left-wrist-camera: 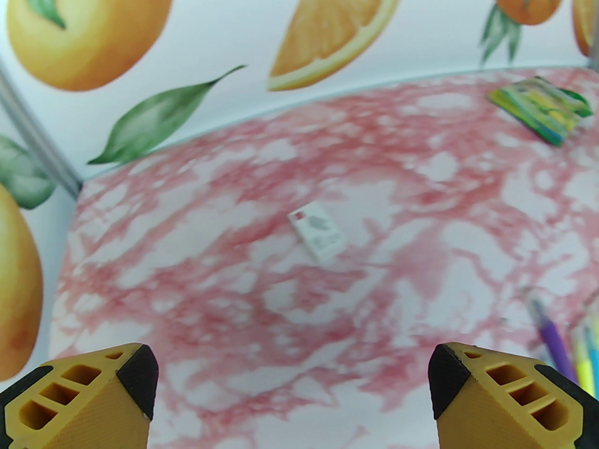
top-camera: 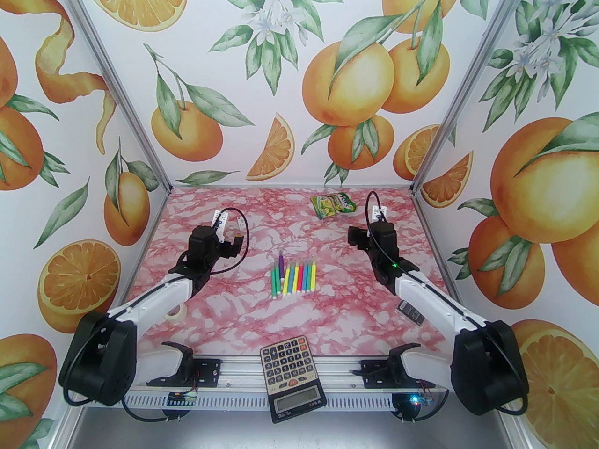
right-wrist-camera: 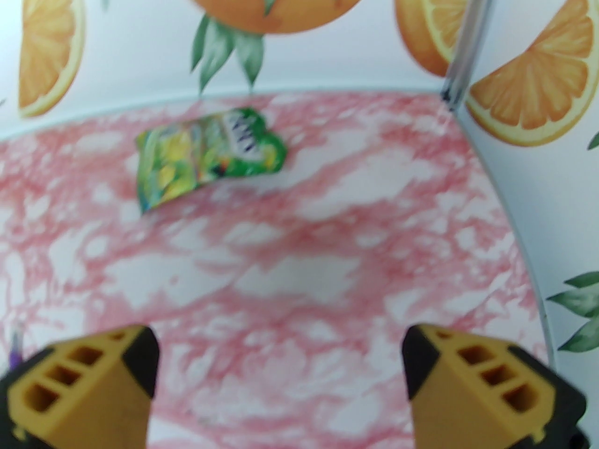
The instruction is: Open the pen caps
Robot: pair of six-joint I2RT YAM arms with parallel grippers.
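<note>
Both claws stand wide open and hold nothing: the left claw (left-wrist-camera: 292, 381) and the right claw (right-wrist-camera: 281, 367) each have bare table between their yellow fingers.

I want the pens (top-camera: 295, 278). They lie in a neat row in the middle of the pink table (top-camera: 224, 316), side by side and touching. They sit between my two arms. The pen caps are too small for me to pick out from above, so I cannot tell which end has the cap. I see no loose caps near the row, so I think every cap is on.

One purple pen (top-camera: 281, 262) sticks out a bit past the back of the row. It also peeks in at the right edge of the left claw's camera (left-wrist-camera: 554, 344). I would go for that one first, since its back end has room around it.

To do it well, I would bring one claw down across the pen's body and pinch it. Then the other claw should pinch just the cap and pull straight along the pen, not sideways. I must come down slowly so I don't knock the other pens.

A calculator (top-camera: 292, 372) lies near me, and a green snack bag (top-camera: 333, 205) lies far back. Both are well apart from the pens.
</note>
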